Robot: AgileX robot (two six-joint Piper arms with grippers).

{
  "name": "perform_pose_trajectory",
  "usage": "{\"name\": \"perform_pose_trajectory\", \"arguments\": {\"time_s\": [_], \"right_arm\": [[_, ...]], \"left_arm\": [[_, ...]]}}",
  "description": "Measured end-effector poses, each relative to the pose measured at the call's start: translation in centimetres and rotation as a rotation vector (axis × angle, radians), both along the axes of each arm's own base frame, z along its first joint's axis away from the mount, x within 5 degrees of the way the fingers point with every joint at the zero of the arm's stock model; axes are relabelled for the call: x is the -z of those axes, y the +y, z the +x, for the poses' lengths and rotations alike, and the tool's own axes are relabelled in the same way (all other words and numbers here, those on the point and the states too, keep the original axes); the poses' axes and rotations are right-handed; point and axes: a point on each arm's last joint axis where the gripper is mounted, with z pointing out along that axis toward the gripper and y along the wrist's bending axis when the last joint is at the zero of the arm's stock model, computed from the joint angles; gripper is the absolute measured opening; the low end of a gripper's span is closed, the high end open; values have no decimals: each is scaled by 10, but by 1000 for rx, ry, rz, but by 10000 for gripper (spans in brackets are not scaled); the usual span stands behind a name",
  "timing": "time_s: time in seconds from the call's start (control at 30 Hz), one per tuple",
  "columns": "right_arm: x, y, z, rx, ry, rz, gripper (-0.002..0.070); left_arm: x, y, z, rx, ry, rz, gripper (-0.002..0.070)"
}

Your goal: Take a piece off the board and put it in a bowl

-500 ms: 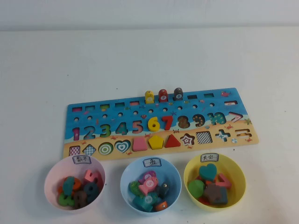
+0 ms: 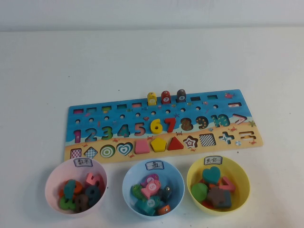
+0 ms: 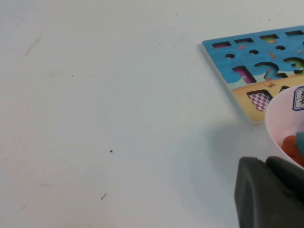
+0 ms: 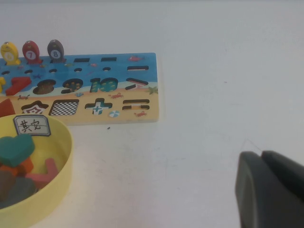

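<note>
The dark brown-grey peg (image 2: 181, 95) stands upright at the board's far edge, third in a row after a yellow peg (image 2: 151, 98) and a red peg (image 2: 166, 97); it also shows in the right wrist view (image 4: 55, 50). The blue and sandy board (image 2: 95, 118) lies flat mid-table. The light blue bowl (image 2: 127, 178) with a white label sits in front of it, holding several pieces. My left gripper (image 3: 266, 164) is shut and empty beside the pink bowl. My right gripper (image 4: 261, 154) is shut and empty, right of the yellow bowl. Neither shows in the high view.
A pink bowl (image 2: 52, 178) with number pieces sits left of the blue bowl, and a yellow bowl (image 2: 242, 178) with shape pieces sits right of it. The white table stretches bare beyond the board and to both sides.
</note>
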Motion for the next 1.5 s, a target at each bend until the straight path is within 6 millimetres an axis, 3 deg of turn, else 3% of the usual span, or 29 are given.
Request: {"name": "perform_pose_trajectory", "arguments": {"time_s": [0.4,0.73,0.93,1.07,1.23,1.37,1.5], "right_arm": [[-2,1,0,1,-18,53,-18],[-22,-1,3,61,-177,434,-18],[-28,-4,3,100,-227,572,-18],[-23,5,2,38,-95,653,-18],[-47,21,7,-65,150,630,-18],[-71,29,26,-112,362,526,-18],[-91,35,60,-138,590,393,-18]], "left_arm": [[0,0,0,0,0,0,0],[0,0,0,0,0,0,0],[0,0,0,0,0,0,0],[0,0,0,0,0,0,0],[0,0,0,0,0,0,0],[0,0,0,0,0,0,0],[0,0,0,0,0,0,0]]}}
